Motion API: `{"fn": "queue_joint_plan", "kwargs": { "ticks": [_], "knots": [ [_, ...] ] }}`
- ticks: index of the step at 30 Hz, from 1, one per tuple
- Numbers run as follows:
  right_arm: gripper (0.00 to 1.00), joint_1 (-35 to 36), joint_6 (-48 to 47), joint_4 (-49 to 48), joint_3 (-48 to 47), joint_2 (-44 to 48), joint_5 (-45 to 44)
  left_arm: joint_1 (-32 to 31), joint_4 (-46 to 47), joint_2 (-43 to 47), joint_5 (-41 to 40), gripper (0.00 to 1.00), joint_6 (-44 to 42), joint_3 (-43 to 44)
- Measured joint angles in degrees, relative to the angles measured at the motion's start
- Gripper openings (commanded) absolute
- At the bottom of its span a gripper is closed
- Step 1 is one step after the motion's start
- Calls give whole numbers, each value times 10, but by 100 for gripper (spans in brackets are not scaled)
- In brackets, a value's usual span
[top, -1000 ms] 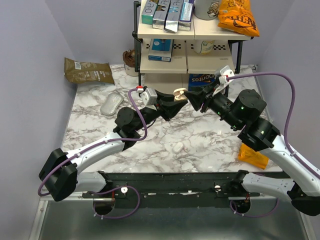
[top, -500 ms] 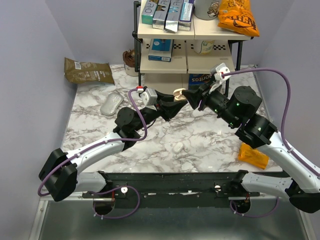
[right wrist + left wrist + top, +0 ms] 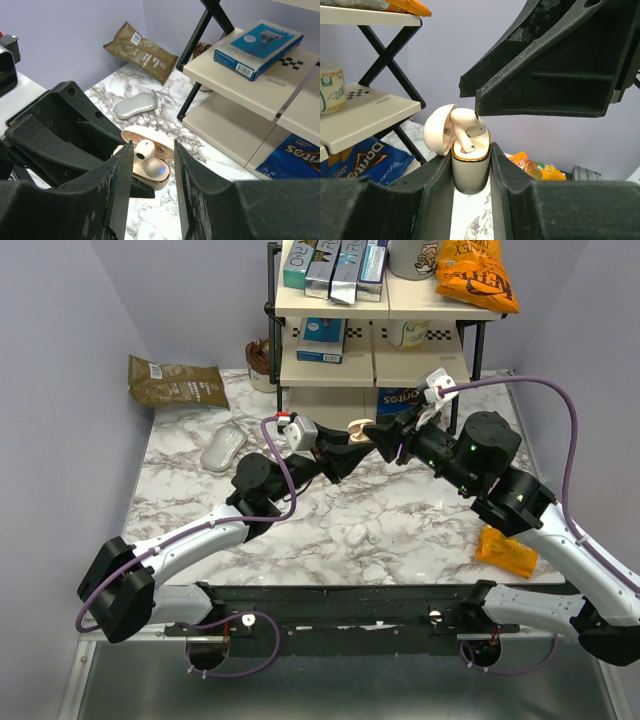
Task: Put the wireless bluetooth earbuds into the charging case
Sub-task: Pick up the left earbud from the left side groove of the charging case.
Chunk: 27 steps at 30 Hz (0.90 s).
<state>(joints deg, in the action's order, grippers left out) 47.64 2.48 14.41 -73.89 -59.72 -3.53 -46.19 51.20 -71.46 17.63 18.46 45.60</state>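
The charging case (image 3: 357, 430) is beige with a gold rim, and its lid is open. My left gripper (image 3: 349, 447) is shut on the case's body (image 3: 470, 172) and holds it upright in the air. One beige earbud (image 3: 144, 149) sits tilted in the case's mouth, its stem pointing down (image 3: 468, 142). My right gripper (image 3: 374, 429) is open, with its jaws on either side of that earbud and the case (image 3: 152, 172). The earbud touches or nearly touches the left finger (image 3: 120, 165). A second small pale earbud (image 3: 357, 534) lies on the marble table.
A shelf rack (image 3: 380, 350) with boxes and snack bags stands right behind the grippers. A white mouse (image 3: 223, 450) lies at the left and a brown bag (image 3: 175, 382) at the back left. An orange packet (image 3: 508, 550) lies under the right arm.
My right gripper has barely moved and still straddles the held case. The left gripper has kept the case nearly still.
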Motion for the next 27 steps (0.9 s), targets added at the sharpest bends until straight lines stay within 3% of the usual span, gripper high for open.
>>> {"fn": "queue_joint_plan", "kwargs": {
  "ticks": [4,11,22,27],
  "knots": [
    [46,0,0,13,-5,-5,2,0,-3,0,0,0,0,0],
    [36,0,-1,24,-15,-11,4,0,-3,0,0,0,0,0],
    [34,0,-1,38,-24,-30,6,0,-9,0,0,0,0,0],
    [17,0,-1,43,-29,-31,7,0,-9,2,0,0,-1,0]
  ]
}}
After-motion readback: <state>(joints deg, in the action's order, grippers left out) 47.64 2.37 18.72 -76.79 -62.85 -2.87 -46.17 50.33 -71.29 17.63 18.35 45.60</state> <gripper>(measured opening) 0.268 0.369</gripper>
